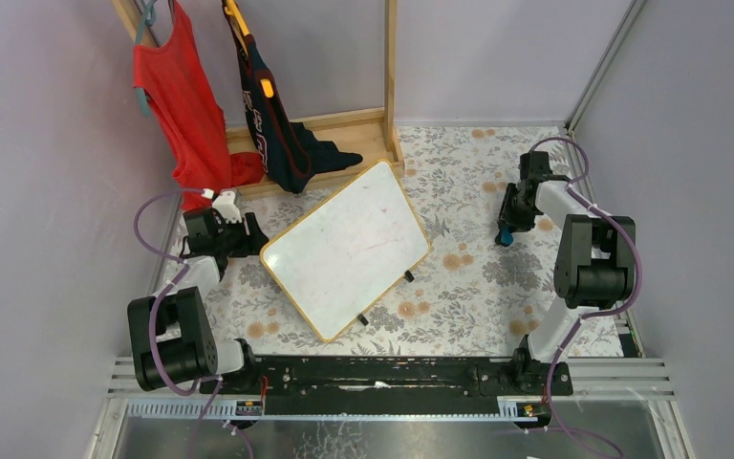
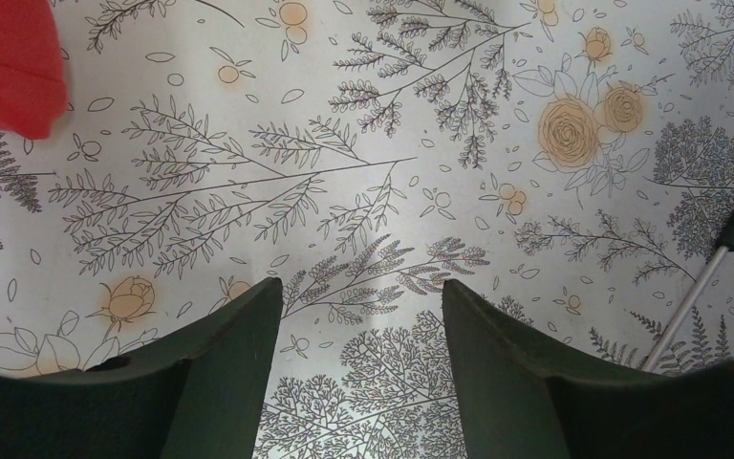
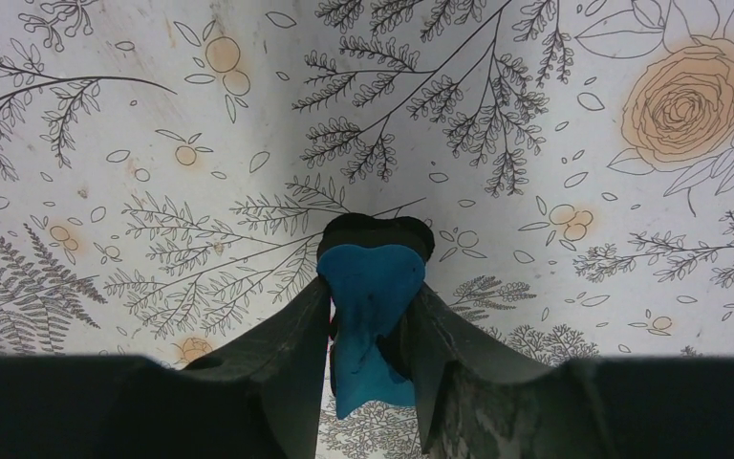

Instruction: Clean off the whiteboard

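Note:
The whiteboard (image 1: 349, 249), white with a thin light-wood frame and small black feet on its near-right edge, lies tilted on the floral cloth at the middle of the table, with faint smudges on it. My left gripper (image 1: 248, 234) is open and empty, just off the board's left corner; in the left wrist view (image 2: 361, 292) only cloth shows between the fingers. My right gripper (image 1: 505, 232) is to the right of the board, apart from it, shut on a blue eraser (image 3: 371, 287) with a black underside, held over the cloth.
A wooden rack (image 1: 382, 124) stands at the back with a red shirt (image 1: 183, 105) and a dark garment (image 1: 272, 129) hanging from it. The red shirt's hem (image 2: 5, 67) and a thin metal rod (image 2: 698, 301) show in the left wrist view. Walls close in both sides.

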Robot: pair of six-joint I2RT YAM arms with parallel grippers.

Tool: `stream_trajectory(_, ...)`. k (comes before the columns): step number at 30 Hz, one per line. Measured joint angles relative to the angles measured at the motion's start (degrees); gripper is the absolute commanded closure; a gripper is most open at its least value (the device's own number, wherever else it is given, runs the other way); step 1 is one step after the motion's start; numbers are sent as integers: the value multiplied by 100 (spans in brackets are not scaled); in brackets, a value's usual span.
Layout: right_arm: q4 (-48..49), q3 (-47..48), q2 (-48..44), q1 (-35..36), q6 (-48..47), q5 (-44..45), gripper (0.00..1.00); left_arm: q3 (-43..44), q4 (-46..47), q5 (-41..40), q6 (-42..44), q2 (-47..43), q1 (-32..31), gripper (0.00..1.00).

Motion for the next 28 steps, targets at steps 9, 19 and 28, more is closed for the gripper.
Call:
stream_trajectory(9,42,-96,-83,2,15,11,23,0,0,52,-4,-4,0,38)
stream_trajectory(19,540,-800,-1185,2,166,20,1,0,-7,179,-2,-94,0,38)
stream_trajectory(28,1655,-2262,-3040,2,498,328,1,55,-46,393,-2,-96,0,39)
